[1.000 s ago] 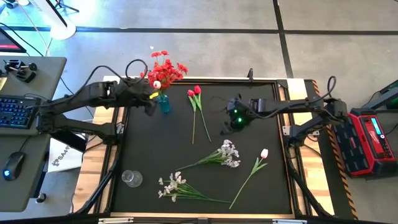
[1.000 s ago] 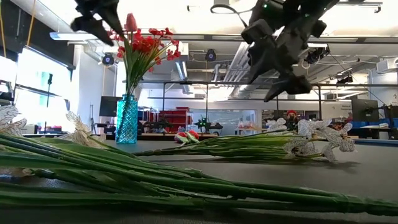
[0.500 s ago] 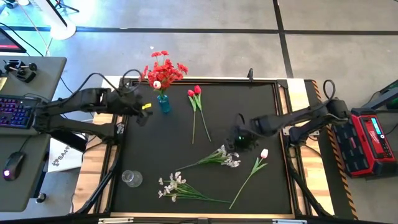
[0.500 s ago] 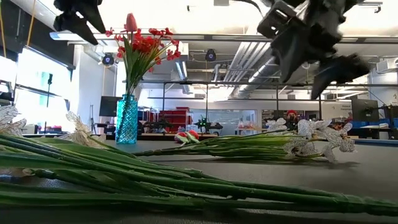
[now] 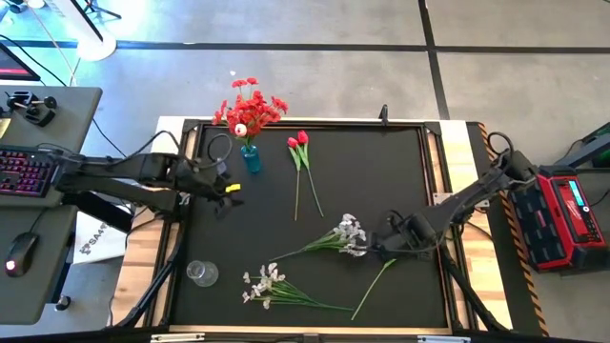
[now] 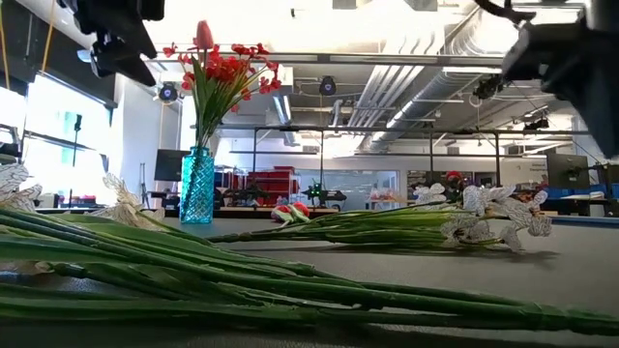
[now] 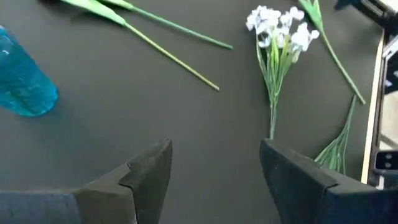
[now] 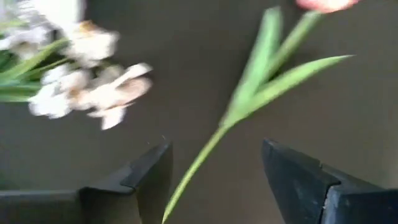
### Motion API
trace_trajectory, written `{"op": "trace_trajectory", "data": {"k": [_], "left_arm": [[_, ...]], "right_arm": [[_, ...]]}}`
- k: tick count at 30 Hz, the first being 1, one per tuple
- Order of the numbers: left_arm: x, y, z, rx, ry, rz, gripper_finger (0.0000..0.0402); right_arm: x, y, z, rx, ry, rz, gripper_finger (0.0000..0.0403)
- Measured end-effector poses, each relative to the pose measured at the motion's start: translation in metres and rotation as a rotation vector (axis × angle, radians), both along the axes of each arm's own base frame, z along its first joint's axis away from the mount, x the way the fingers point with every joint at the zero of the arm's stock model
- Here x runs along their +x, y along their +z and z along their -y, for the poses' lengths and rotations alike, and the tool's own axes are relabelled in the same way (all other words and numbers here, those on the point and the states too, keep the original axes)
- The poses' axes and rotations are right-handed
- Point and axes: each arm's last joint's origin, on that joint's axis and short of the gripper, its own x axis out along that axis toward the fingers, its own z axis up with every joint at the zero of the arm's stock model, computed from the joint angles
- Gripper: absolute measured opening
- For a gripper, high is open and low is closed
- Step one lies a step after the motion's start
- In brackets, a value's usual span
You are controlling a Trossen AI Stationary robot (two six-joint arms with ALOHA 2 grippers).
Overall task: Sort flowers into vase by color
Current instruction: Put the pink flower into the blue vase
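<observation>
The pale pink tulip lies flat on the black mat near the right edge; its stem [image 5: 370, 288] shows, and my right arm hides the bud from above. In the right wrist view the bud [image 8: 326, 4] and stem [image 8: 214, 144] lie ahead. My right gripper [image 8: 214, 180] [image 5: 385, 244] is open and hovers over it, one finger on each side of the stem. My left gripper [image 7: 214, 168] [image 5: 227, 193] is open over bare mat, nearer than the blue vase [image 5: 252, 158] of red flowers [image 5: 251, 105]. Two red tulips [image 5: 302, 141] and two white sprays [image 5: 349, 232] [image 5: 266, 283] lie flat.
A clear glass vase [image 5: 201, 273] stands at the mat's near left corner. The raised table frame [image 5: 444, 205] runs close to my right arm. Bare mat [image 5: 381, 162] lies in the far right part. A desk with a keyboard [image 5: 24, 171] stands beyond the left edge.
My right gripper has moved toward the near edge and down, from the middle of the mat to above the pink tulip. My left gripper has drawn back from the blue vase toward the near edge. The flowers have kept still.
</observation>
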Motion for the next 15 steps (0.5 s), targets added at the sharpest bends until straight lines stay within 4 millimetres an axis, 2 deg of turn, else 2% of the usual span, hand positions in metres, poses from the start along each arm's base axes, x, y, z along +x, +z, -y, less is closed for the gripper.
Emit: {"op": "trace_trajectory", "data": {"k": [4, 9, 15], "left_arm": [[0.003, -0.002, 0.003, -0.024, -0.024, 0.018, 0.0228], [0.001, 0.0, 0.006, -0.041, -0.026, 0.032, 0.0228], [0.0, 0.0, 0.008, -0.048, -0.033, 0.037, 0.0228]], "right_arm": [[-0.005, -0.006, 0.005, -0.046, -0.019, -0.071, 0.0211], [-0.011, -0.024, 0.012, -0.085, -0.034, -0.153, 0.0178], [-0.017, -0.046, 0.016, -0.085, -0.036, -0.163, 0.0152]]}}
